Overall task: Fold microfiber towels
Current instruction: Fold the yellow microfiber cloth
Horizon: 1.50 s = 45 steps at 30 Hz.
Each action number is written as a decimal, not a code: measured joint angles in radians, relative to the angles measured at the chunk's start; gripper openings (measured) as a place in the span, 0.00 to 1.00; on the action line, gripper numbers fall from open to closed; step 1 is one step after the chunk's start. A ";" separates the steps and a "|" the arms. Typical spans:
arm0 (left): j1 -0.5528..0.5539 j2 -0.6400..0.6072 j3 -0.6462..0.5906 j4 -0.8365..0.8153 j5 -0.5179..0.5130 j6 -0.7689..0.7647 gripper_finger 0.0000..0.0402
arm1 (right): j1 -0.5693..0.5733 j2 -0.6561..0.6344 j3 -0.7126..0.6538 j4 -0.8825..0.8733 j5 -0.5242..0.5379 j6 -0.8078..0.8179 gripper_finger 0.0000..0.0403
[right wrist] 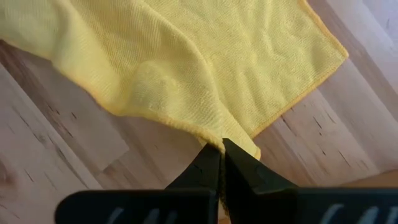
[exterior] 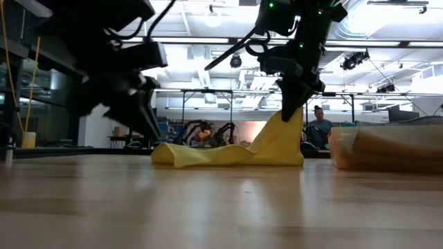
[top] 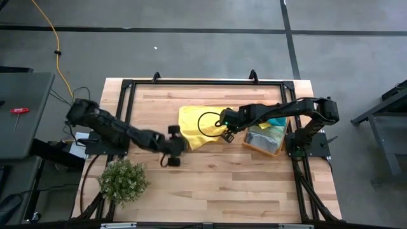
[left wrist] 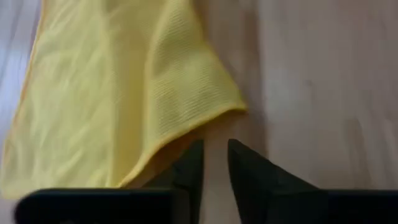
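My right gripper [right wrist: 221, 155] is pinched shut on a corner of the yellow towel [top: 197, 124], holding that corner up off the bench [top: 210, 191] so the cloth rises to a peak; in the low view the rest of it trails down and lies crumpled on the wood. Seen from above, the towel sits near the middle of the bench, and my grip is at its 3 o'clock edge.

My left gripper [left wrist: 214, 163] is down at the towel's 8 o'clock corner with its fingers a narrow way apart. That corner hangs just beside the fingertips, and nothing is clamped between them.

As I judge it, the step is to get a second corner so the cloth can be drawn flat before folding. To do that well I should slide the left fingers under the hem rather than push into it, since the soft weave will bunch and skid on the wood. I would take only one layer, close fully, then lift to match the right side's height. I should keep the right corner steady meanwhile, because tugging it would drag the loose corner away.

The orange bin [top: 266, 141] holding more towels sits at 3 o'clock, close behind my right arm, so I would pull away from it.
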 joint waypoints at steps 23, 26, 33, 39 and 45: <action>-0.145 0.400 0.283 -0.241 -0.411 0.561 0.50 | 0.000 0.000 0.001 0.038 0.002 -0.016 0.00; -0.115 0.401 0.283 -0.203 -0.401 0.599 0.50 | 0.000 0.000 0.001 0.039 0.002 -0.016 0.00; -0.076 0.403 0.282 -0.061 -0.325 0.751 0.50 | 0.000 0.000 0.001 0.042 0.002 -0.017 0.00; -0.095 0.383 0.279 -0.037 -0.282 0.752 0.48 | 0.000 0.000 0.001 0.039 0.002 -0.018 0.00; -0.124 0.366 0.279 -0.029 -0.243 0.747 0.31 | 0.000 0.000 0.001 0.039 0.002 -0.018 0.00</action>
